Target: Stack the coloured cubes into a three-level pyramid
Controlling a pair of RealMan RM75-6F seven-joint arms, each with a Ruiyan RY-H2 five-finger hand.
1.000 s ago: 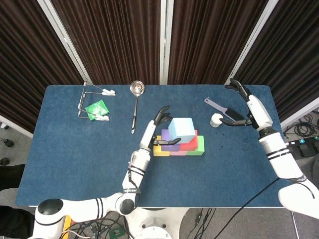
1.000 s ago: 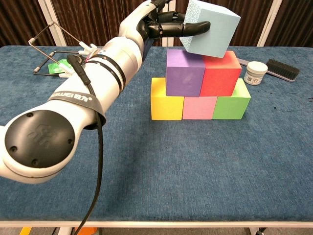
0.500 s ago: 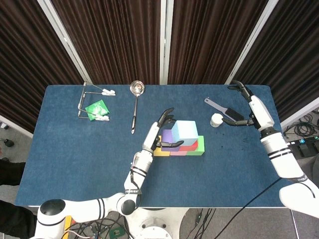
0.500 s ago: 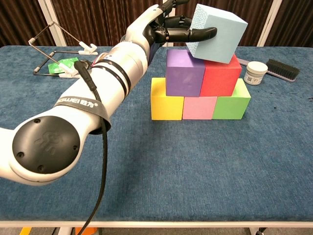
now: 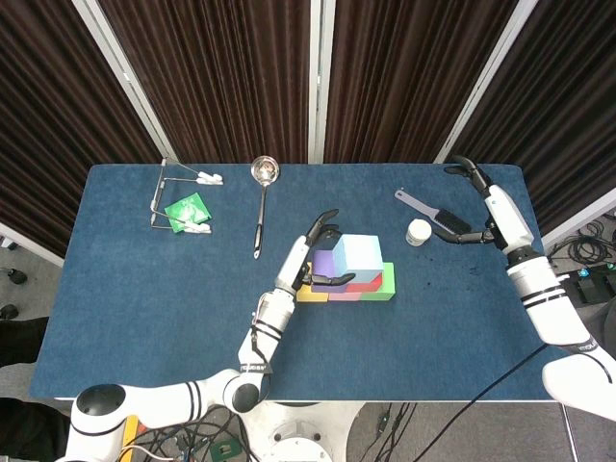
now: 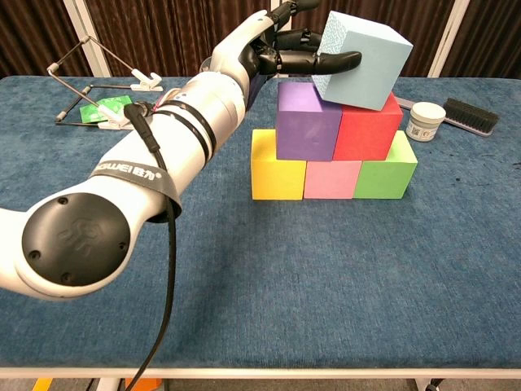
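**Light blue cube tilted on the second level**

At the middle of the blue table, I see my left hand wrapped round the light blue cube, fingers along its near-left face and another part of the hand reaching over its far side. The cube sits tilted: its lower edge rests on the tops of the purple cube and the red cube, and it leans toward the right rather than lying flat. In the head view the light blue cube covers most of the second level.

Below, the bottom row stands complete: yellow cube, pink cube and green cube, touching side by side. Purple and red sit on them, also touching each other.

My right hand hangs over the far right of the table, fingers spread and holding nothing, near the black brush and the small white jar.

At the far left lie a wire rack with white clips and a green packet; a metal ladle lies between them and the stack.
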